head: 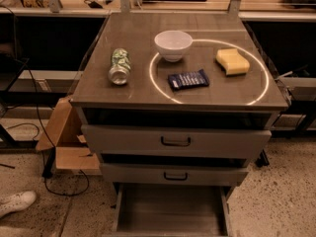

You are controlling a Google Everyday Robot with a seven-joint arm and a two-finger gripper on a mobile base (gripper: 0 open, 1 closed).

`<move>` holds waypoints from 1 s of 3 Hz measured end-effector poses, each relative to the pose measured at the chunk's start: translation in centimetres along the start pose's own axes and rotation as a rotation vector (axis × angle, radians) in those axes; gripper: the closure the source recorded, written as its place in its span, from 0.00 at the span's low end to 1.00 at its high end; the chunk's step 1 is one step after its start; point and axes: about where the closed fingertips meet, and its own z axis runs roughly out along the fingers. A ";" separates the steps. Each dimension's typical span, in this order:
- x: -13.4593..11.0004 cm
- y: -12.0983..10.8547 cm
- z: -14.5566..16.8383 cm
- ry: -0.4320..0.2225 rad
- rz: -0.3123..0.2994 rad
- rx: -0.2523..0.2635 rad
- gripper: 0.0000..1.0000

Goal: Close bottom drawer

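Bottom drawer (170,209) pulled out at foot of desk (138,38), tray looks empty, front panel below frame edge. We judge it rigid metal, light, sliding on rails: push flat at front centre. Gripper out of view; jaws' state we cannot tell.

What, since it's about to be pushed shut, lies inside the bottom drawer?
The bottom drawer is open; its visible floor looks bare. Its rear is hidden under the middle drawer, its front cut off by the frame. The end effector is not in view.
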 end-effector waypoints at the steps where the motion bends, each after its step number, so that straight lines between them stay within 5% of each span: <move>1: -1.5 -0.5 2.5 -0.013 0.035 -0.004 1.00; 2: -5.6 1.0 6.2 -0.083 0.063 -0.027 1.00; 3: -5.9 1.2 6.3 -0.087 0.060 -0.028 1.00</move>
